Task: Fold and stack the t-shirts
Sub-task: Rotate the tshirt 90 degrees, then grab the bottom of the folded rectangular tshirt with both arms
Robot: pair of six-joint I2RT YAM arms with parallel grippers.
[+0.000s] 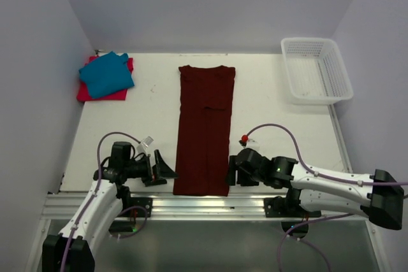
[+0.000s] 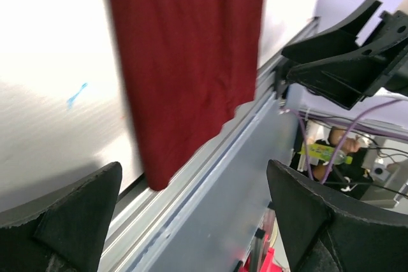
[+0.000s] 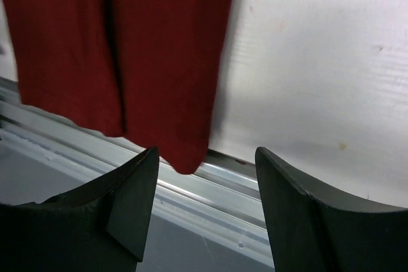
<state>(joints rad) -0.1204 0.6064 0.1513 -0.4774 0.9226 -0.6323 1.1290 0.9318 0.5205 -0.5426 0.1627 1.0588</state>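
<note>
The dark maroon t-shirt (image 1: pixel 205 128) lies as a long narrow strip down the middle of the table, sleeves folded in, its hem hanging over the near edge. It also shows in the left wrist view (image 2: pixel 185 62) and the right wrist view (image 3: pixel 127 49). My left gripper (image 1: pixel 167 171) is open and empty just left of the hem's corner. My right gripper (image 1: pixel 232 174) is open and empty just right of the hem's other corner. The teal blue t-shirt (image 1: pixel 106 73) lies folded on the folded red-pink t-shirt (image 1: pixel 121 94) at the far left.
A white mesh basket (image 1: pixel 316 70) stands at the far right corner. The metal rail (image 1: pixel 204 205) runs along the table's near edge under the hem. White walls close in the left, back and right sides.
</note>
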